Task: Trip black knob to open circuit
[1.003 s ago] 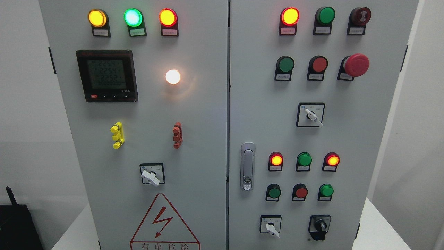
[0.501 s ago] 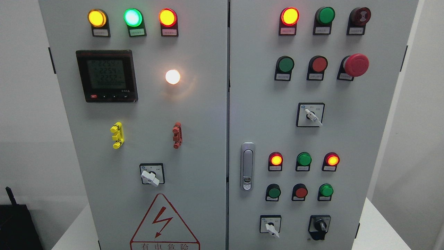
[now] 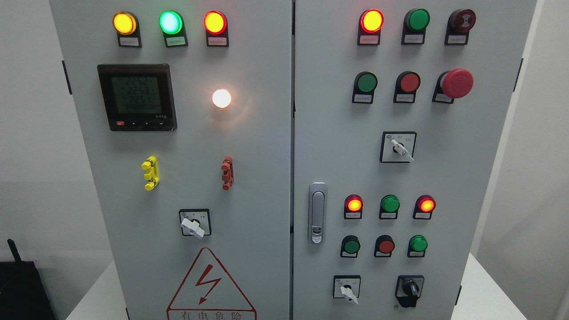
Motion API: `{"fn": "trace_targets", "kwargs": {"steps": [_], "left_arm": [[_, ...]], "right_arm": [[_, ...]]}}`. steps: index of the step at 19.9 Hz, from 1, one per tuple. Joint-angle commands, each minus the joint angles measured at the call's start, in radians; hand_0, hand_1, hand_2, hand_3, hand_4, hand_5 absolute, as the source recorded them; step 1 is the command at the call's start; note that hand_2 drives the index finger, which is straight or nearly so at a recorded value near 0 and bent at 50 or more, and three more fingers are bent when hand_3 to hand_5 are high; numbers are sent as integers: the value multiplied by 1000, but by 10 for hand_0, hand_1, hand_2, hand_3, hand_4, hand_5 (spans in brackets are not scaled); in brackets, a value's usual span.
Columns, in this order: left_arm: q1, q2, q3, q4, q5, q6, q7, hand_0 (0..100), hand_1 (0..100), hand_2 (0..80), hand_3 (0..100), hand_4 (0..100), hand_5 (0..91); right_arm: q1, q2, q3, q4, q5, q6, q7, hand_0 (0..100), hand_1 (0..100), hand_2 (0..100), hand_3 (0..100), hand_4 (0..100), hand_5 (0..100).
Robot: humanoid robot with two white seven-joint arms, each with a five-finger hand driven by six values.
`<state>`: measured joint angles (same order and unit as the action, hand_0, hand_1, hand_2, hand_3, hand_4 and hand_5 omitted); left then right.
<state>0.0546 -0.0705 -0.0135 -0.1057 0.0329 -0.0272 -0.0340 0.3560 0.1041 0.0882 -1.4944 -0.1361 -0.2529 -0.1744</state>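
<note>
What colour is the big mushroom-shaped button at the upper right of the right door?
Red: the mushroom button shows clearly in the head view.

Neither of the robot's arms shows in the head view. No left hand comes in from the lower left and no right hand from the lower right, so nothing can be told of wrists, fingers or pose. The bottom edge carries no part of the robot's body at all.

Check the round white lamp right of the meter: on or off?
On. The white lamp glows brightly and throws a warm halo on the grey left door.
</note>
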Motion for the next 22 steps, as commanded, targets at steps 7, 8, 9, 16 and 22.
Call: {"fn": "trace_targets", "kwargs": {"steps": [7,8,9,16,22], "left_arm": [[-2,-2,1,0,2,-2,0,120,389,0,0,0,0],[-2,-2,1,0,2,-2,0,120,389,0,0,0,0],[-2,-2,1,0,2,-2,0,120,389,0,0,0,0],[-4,-2,1,0,2,-2,0,120,389,0,0,0,0],[-4,-2,1,0,2,-2,0,120,389,0,0,0,0]], "right_arm": [[6,5,-7,-185,-3,53,-5,0,0,21,1000,994,962],[4,5,-8,-205,-3,63,-5,0,0,21,1000,995,963],[4,5,-10,-219,-3,69,-5,0,0,21,1000,998,964],[-8,5,-8,-309,-5,115,-5,0,0,20,1000,1000,969],[-48,16,-8,-346,-3,150,-5,0,0,20,1000,1000,972]]}}
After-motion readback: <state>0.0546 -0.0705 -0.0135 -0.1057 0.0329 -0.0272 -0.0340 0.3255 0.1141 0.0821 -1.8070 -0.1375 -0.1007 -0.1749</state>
